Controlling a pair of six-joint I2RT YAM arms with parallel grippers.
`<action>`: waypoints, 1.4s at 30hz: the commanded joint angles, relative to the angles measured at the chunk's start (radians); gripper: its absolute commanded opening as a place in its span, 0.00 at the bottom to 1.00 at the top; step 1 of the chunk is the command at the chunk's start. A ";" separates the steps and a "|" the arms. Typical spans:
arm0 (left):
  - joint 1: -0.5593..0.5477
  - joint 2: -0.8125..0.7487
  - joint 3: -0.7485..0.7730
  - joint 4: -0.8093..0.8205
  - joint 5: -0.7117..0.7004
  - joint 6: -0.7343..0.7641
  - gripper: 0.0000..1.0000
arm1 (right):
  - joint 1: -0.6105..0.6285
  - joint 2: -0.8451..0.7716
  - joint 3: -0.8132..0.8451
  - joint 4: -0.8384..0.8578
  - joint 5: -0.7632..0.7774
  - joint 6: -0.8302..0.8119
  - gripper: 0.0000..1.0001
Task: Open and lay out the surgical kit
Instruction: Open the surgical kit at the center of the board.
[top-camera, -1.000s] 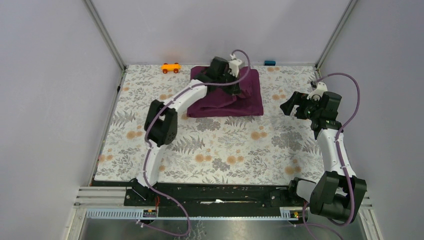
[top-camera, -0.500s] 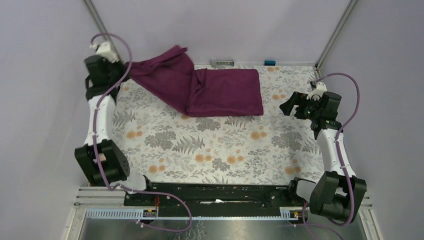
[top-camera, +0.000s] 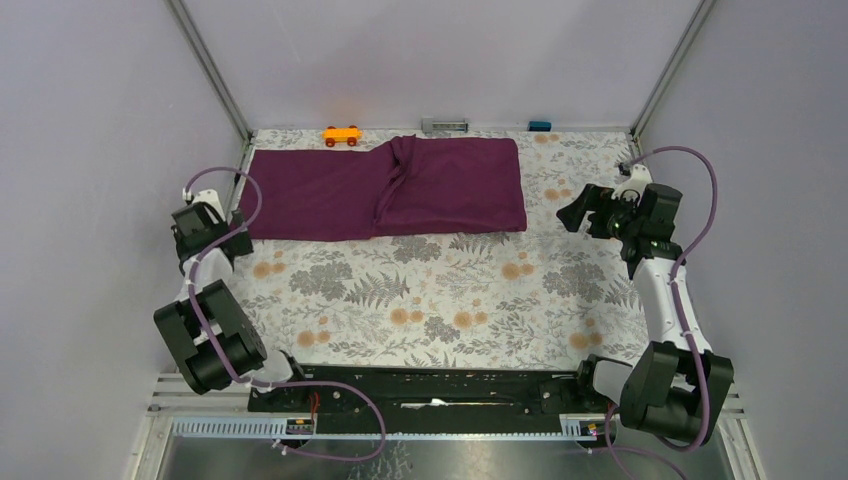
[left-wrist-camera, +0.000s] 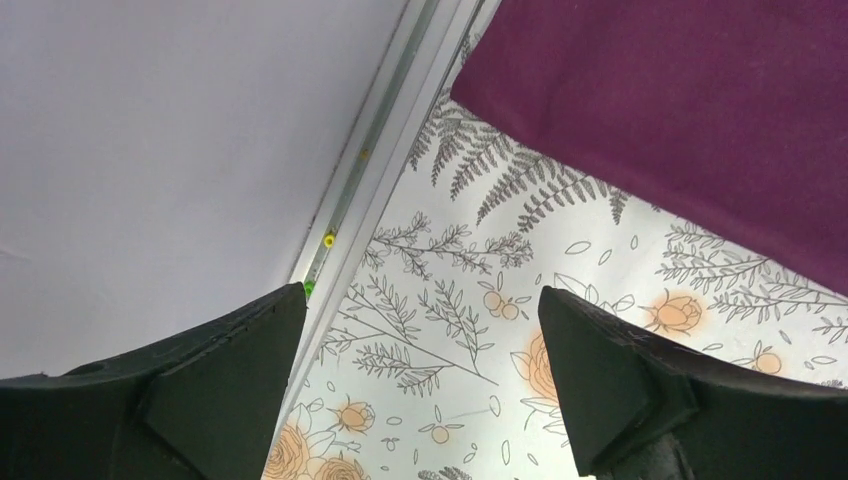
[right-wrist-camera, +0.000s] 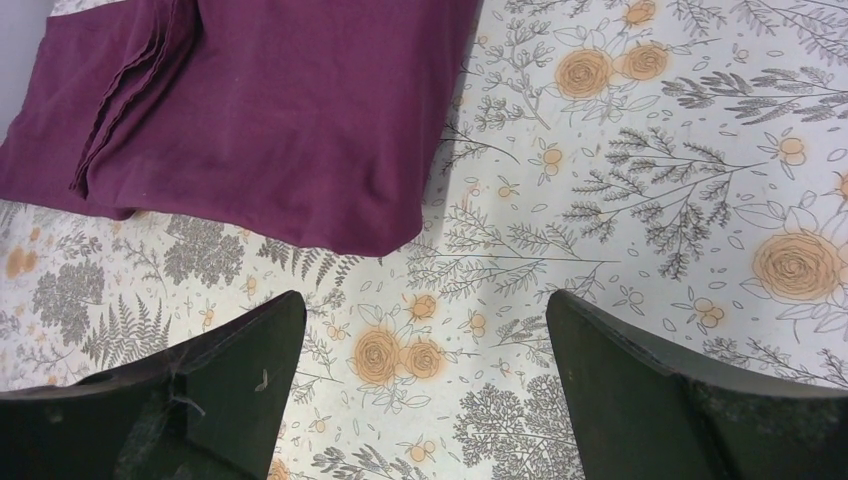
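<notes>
The surgical kit shows only as its dark purple cloth wrap (top-camera: 385, 188) at the back of the table. Its left flap lies spread flat to the left. The right half is still a thick folded bundle (right-wrist-camera: 270, 110), and whatever it holds is hidden. My left gripper (top-camera: 205, 228) hangs open over the table's left edge, off the flap's near-left corner (left-wrist-camera: 700, 120), with nothing between its fingers (left-wrist-camera: 422, 293). My right gripper (top-camera: 578, 213) stands open and empty to the right of the bundle, apart from its near-right corner (right-wrist-camera: 425, 298).
A small orange toy car (top-camera: 341, 134) sits at the back edge behind the flap. A grey block (top-camera: 445, 125) and a blue block (top-camera: 540, 125) lie along the back wall. A metal frame rail (left-wrist-camera: 370, 170) and side wall border the table on the left.
My left gripper pulled the cloth's top flap out to the left, then opened and let it go. The flap now lies flat, and the left arm has drawn back. The right arm stayed still.
</notes>
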 joint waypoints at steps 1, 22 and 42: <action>-0.002 -0.044 0.037 0.100 0.007 0.012 0.99 | 0.064 0.040 0.038 0.024 -0.017 -0.021 0.97; -0.018 -0.073 0.218 -0.165 0.574 -0.238 0.99 | 0.934 0.848 0.886 -0.170 0.356 -0.314 1.00; -0.027 -0.068 0.220 -0.142 0.626 -0.288 0.99 | 1.046 1.228 1.345 -0.357 0.425 -0.252 0.78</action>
